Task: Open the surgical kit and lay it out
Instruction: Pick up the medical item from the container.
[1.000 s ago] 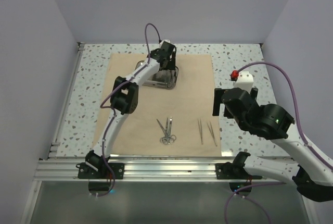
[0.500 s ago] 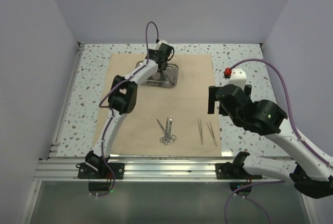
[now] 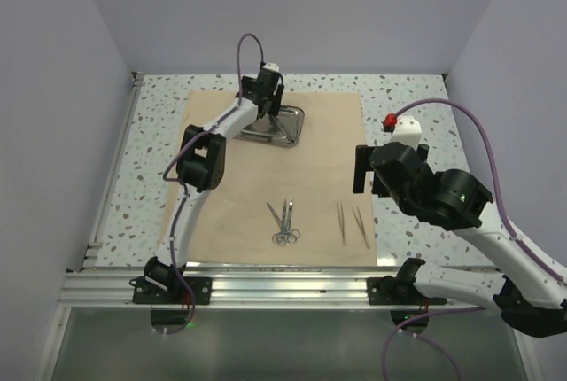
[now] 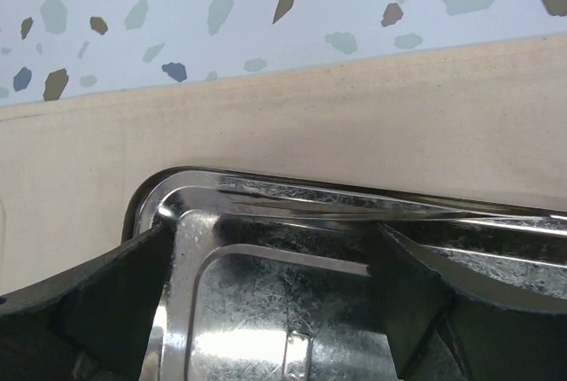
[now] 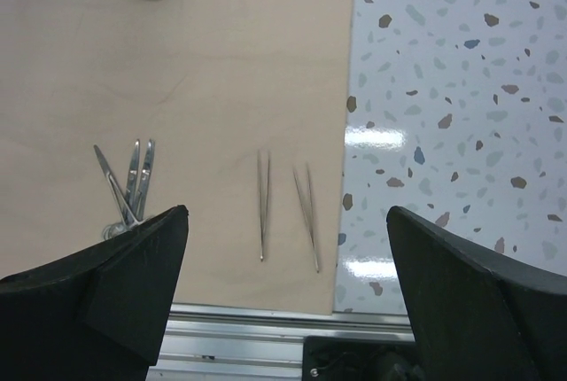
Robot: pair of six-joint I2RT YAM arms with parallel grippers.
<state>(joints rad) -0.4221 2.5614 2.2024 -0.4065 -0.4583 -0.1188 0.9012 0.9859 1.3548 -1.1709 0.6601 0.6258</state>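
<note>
Steel tray now lies flat beneath the left jaws, still apart; right jaws hang apart; layout looks complete.

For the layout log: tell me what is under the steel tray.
The steel tray sits on the tan wrap sheet, which shows around it. Anything directly beneath the tray is covered.

A robotics lab test cell: plain lilac walls box in a speckled desk, aluminium rail along its near edge
</note>
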